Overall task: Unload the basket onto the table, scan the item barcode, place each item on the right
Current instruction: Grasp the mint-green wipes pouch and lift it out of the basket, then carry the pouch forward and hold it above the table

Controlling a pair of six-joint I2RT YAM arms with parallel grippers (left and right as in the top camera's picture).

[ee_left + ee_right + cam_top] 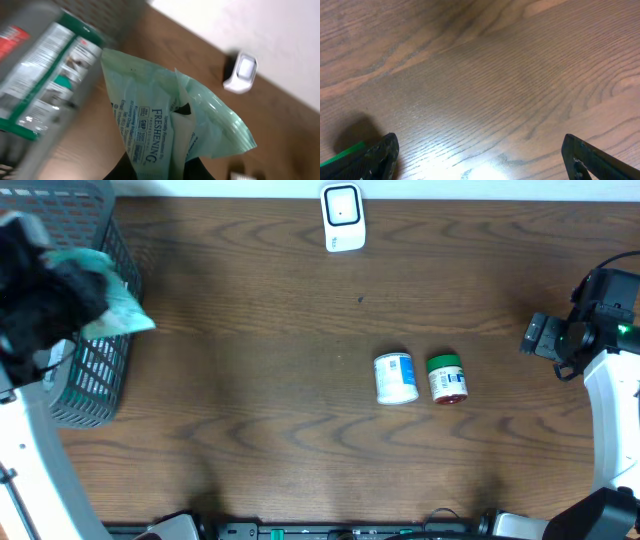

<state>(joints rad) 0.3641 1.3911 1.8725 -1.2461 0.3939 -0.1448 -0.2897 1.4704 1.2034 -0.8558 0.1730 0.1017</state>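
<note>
A pale green resealable pouch (165, 125) printed "FRESHENING" hangs from my left gripper (160, 172), which is shut on its lower edge. From overhead the pouch (118, 312) sticks out to the right of the left gripper (85, 288), above the basket's right rim. No barcode shows on the side of the pouch that faces the camera. The white scanner (342, 218) stands at the table's far edge, and the left wrist view shows the scanner (241, 73) beyond the pouch. My right gripper (480, 160) hangs open over bare wood at the right, holding nothing.
A grey mesh basket (95, 380) stands at the left edge with a green-and-white package (45, 75) inside. A white jar (396, 377) and a green-lidded jar (447, 378) lie side by side mid-table, left of the right gripper (540, 335).
</note>
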